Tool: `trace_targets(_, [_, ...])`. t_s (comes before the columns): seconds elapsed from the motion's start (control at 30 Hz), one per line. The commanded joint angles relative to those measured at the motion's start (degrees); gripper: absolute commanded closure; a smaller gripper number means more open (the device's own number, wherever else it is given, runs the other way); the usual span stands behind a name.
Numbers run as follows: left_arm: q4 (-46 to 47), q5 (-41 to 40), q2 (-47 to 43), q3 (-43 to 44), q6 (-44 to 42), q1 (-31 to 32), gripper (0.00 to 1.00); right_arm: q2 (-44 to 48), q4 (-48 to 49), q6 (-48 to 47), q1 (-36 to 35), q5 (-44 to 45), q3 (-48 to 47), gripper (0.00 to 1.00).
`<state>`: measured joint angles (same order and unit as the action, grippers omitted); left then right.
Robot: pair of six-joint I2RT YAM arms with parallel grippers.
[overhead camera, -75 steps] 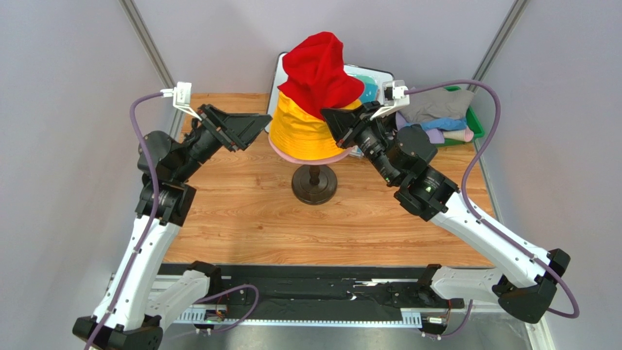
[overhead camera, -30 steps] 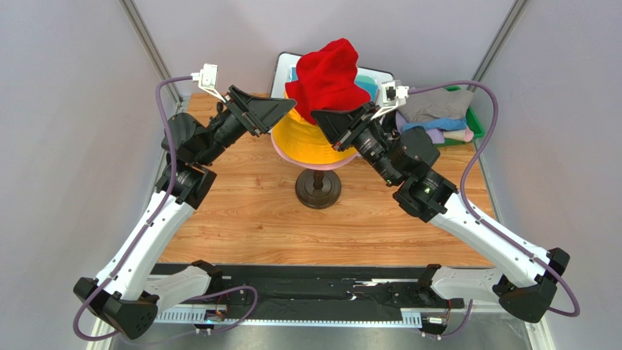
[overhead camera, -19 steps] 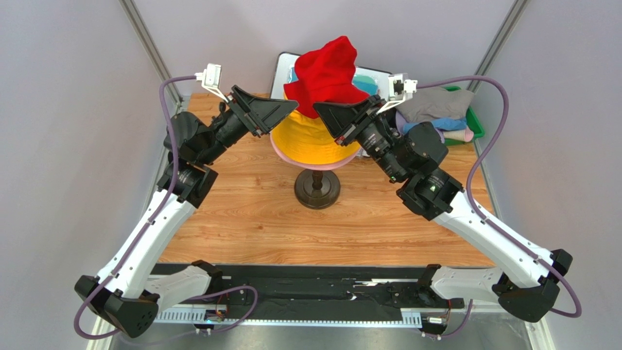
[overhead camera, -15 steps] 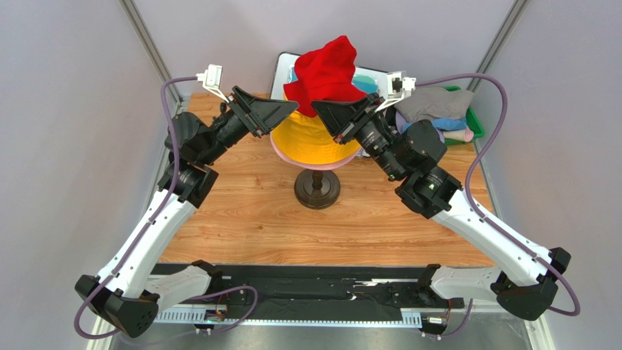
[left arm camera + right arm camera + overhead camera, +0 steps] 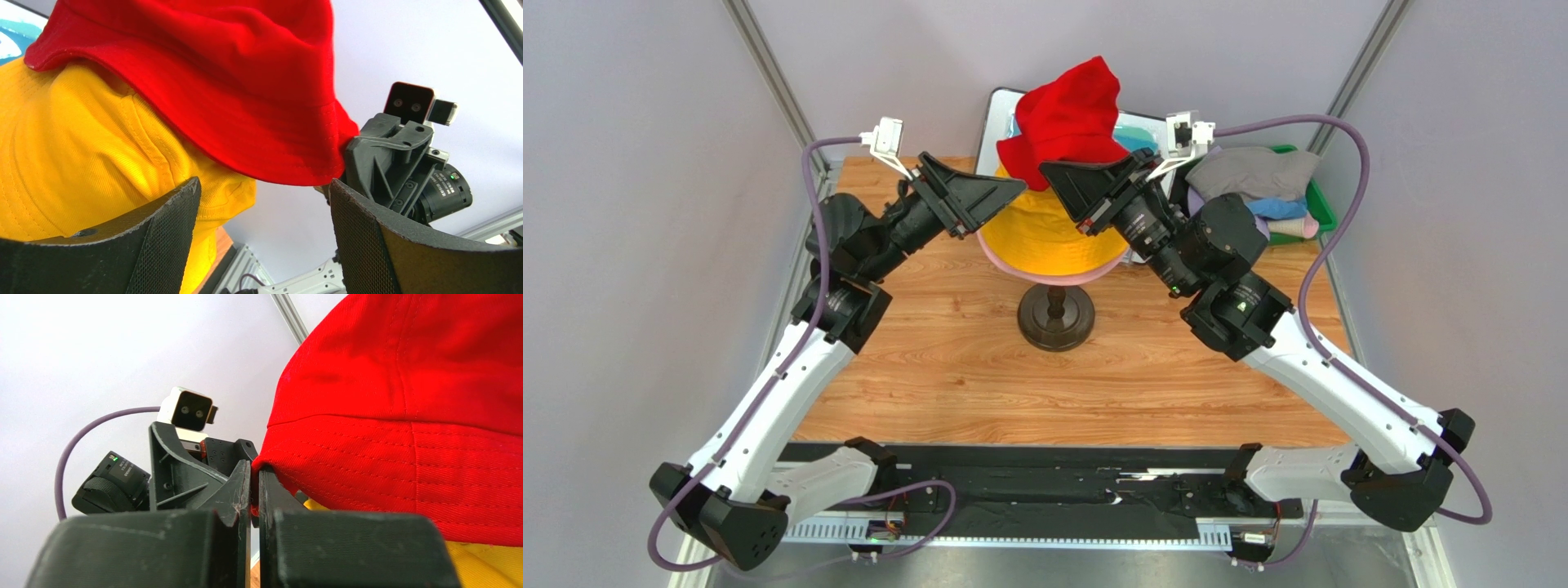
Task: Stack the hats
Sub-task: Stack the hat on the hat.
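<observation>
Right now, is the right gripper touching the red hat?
Touching. The right wrist view shows the right gripper shut on the red hat, pinching its brim edge.

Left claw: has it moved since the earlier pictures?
Yes. Against the wooden table, the left claw has shifted right and toward its far edge, nearing the orange-yellow hat.

Overhead; wrist views close beneath red hat (image 5: 233,79)

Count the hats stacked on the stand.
3. The red hat is on top, its brim pinched by the right gripper. The orange-yellow hat is beneath. Only the brim of the pink hat shows. Others may be hidden underneath.
</observation>
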<state>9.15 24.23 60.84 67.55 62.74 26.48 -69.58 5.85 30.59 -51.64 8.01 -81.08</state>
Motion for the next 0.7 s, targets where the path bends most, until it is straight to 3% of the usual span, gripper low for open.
trace_targets(0.0, [2.4, -0.1, -0.6, 0.5, 0.4, 0.2, 0.18, -0.2, 1.4, 0.5, -0.7, -1.1, -2.3, 1.00])
trace_targets(0.2, [6.2, 4.1, 3.1, 2.2, 3.1, 0.2, 0.17, 1.9, 0.8, 0.1, -0.6, -1.2, -0.7, 1.00])
trace_targets(0.6, [9.8, 3.8, 5.2, 3.7, 5.2, 0.2, 0.17, 5.7, -5.1, -0.8, -0.6, -2.8, 4.8, 1.00])
trace_targets(0.67, [10.1, 3.5, 5.3, 3.5, 5.6, 0.2, 0.21, 5.9, -5.3, -0.6, -0.6, -3.0, 5.2, 1.00])
